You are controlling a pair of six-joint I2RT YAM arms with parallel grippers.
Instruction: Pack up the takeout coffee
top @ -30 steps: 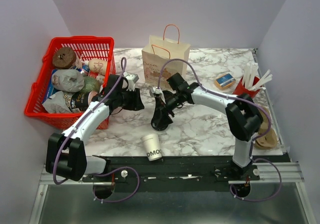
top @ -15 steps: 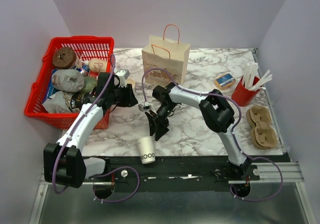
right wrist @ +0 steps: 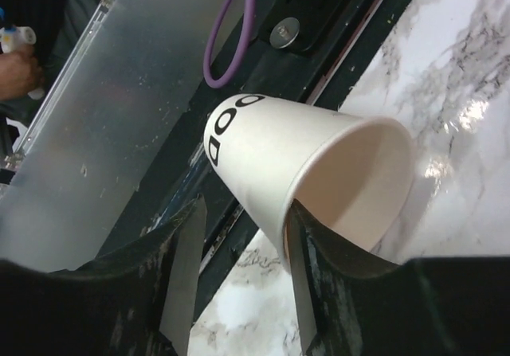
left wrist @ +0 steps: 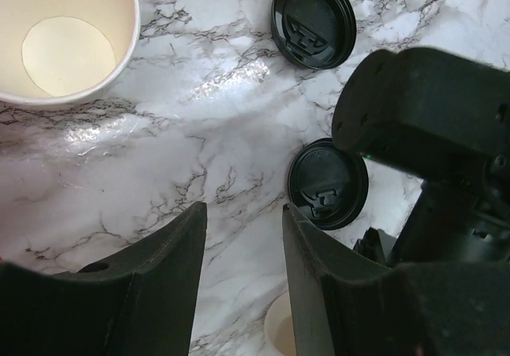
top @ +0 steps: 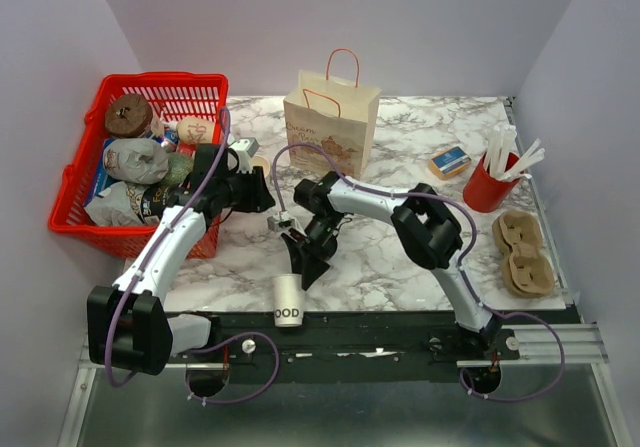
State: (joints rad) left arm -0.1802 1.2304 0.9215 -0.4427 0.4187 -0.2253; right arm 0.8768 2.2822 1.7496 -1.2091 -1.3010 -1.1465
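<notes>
- One takeout coffee cup point(top: 288, 300) is the thing I care about. It lies on its side at the near edge of the table point(top: 420, 257).
- It is small and white, with black letters "OOD" on its side.
- From the right wrist I see its round mouth open to me, pale inside.
- My right gripper point(top: 300, 265) points nearly level at it. The fingers are spread, and the cup's rim sits between them. I cannot tell if they touch it.
- My left gripper point(left wrist: 243, 211) hangs over the marble, fingers spread, holding nothing.
- A black lid point(left wrist: 327, 184) lies flat just past those fingers, and a second black lid point(left wrist: 314, 20) lies farther off.
- A tan cup point(left wrist: 64, 37) stands upright near them.
- The paper bag point(top: 330, 122) stands at the back, well apart from the white cup.
</notes>
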